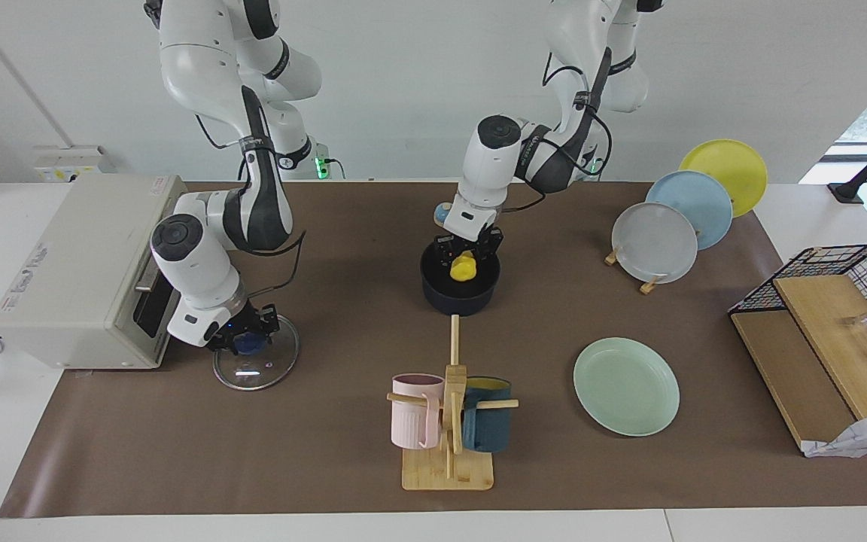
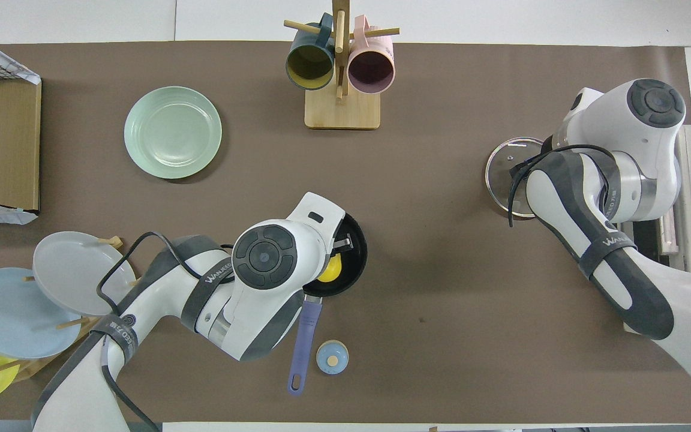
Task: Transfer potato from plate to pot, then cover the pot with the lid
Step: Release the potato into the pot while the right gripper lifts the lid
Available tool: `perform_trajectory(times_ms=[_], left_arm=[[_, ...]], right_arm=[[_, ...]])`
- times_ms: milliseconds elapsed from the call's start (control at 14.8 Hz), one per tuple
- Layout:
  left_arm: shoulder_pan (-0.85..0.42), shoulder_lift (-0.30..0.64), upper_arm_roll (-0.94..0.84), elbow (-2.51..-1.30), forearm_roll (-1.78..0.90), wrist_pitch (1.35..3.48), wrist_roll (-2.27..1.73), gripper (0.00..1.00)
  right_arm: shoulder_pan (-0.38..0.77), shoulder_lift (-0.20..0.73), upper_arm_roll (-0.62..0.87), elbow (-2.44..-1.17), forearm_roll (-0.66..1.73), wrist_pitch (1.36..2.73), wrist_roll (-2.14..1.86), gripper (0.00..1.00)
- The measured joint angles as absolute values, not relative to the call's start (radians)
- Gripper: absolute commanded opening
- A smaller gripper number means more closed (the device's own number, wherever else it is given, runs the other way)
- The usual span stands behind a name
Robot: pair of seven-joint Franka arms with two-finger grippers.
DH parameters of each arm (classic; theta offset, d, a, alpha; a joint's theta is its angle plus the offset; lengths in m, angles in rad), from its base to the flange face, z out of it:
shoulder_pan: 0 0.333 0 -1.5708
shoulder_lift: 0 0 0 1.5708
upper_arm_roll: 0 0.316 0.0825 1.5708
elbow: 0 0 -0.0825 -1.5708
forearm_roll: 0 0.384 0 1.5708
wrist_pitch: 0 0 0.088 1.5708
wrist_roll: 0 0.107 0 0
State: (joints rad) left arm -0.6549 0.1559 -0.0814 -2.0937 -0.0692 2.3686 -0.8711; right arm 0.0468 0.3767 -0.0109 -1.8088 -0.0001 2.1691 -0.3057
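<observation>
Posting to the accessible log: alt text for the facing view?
Left gripper holds a small yellow potato inside the dark navy pot; right gripper grips the clear glass lid's blue knob. The mint-green plate sits bare.

Glossy potato (image 1: 464,267), clear glass lid (image 1: 256,367), wooden mug rack (image 1: 449,444).
</observation>
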Motion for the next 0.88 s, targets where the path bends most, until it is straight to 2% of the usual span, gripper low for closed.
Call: perform_trajectory(times_ms=[541,609,676,744,879], left_arm=[[-0.664,0.193,-0.081,-2.11,-0.069,2.411,-0.804,0.0],[-0.664,0.193,-0.081,-2.116,-0.069,2.411,-0.783,0.14],[-0.664,0.193,-0.081,-2.123,-0.069,2.412,-0.764,0.54],[-0.664,0.193,-0.081,-2.128,-0.069,2.415,-0.752,1.0],[-0.664,0.193,-0.081,-2.131,-0.069,2.417,-0.739,1.0]], right_arm=[[0.058,0.368,0.078,-1.67,0.002,1.974,-0.192,0.45],[0.061,0.363,0.091,-1.653,0.002,1.948,-0.17,0.45],[0.062,0.357,0.104,-1.642,0.002,1.93,-0.153,0.45],[0.062,0.35,0.116,-1.637,0.002,1.915,-0.136,0.45],[0.063,0.338,0.138,-1.634,0.002,1.886,-0.102,0.45]])
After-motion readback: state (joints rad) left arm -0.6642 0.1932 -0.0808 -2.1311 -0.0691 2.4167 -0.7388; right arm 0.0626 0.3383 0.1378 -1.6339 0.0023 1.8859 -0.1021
